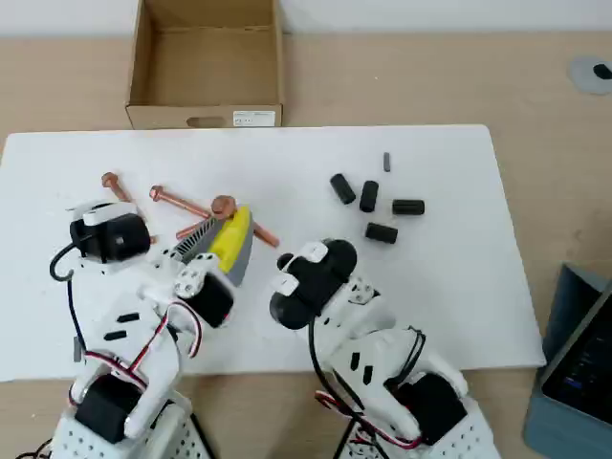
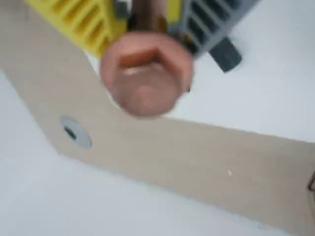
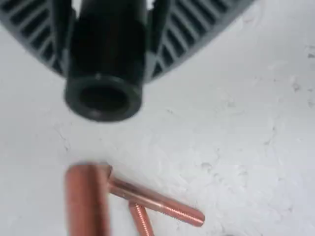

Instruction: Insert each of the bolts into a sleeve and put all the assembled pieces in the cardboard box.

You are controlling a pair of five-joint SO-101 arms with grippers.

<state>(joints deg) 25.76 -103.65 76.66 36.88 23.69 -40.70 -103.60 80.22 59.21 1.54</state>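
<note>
My left gripper (image 1: 226,237), with one yellow and one grey finger, is shut on a copper bolt (image 1: 223,206) just above the white mat (image 1: 449,287). In the left wrist view the bolt's hexagonal head (image 2: 146,78) faces the camera, clamped in the gripper (image 2: 147,19). My right gripper (image 3: 104,49) is shut on a black sleeve (image 3: 103,78) whose open end faces the camera; two loose bolts (image 3: 157,202) lie on the mat below it. The right arm's wrist (image 1: 308,277) stands just right of the left gripper. The cardboard box (image 1: 206,115) sits open beyond the mat's far edge.
Loose bolts (image 1: 177,201) lie on the mat's left half, one (image 1: 115,185) farthest left. Several black sleeves (image 1: 369,196) lie at centre right, with a small grey pin (image 1: 386,162) beyond them. A dark device (image 1: 583,354) stands off the mat's right edge.
</note>
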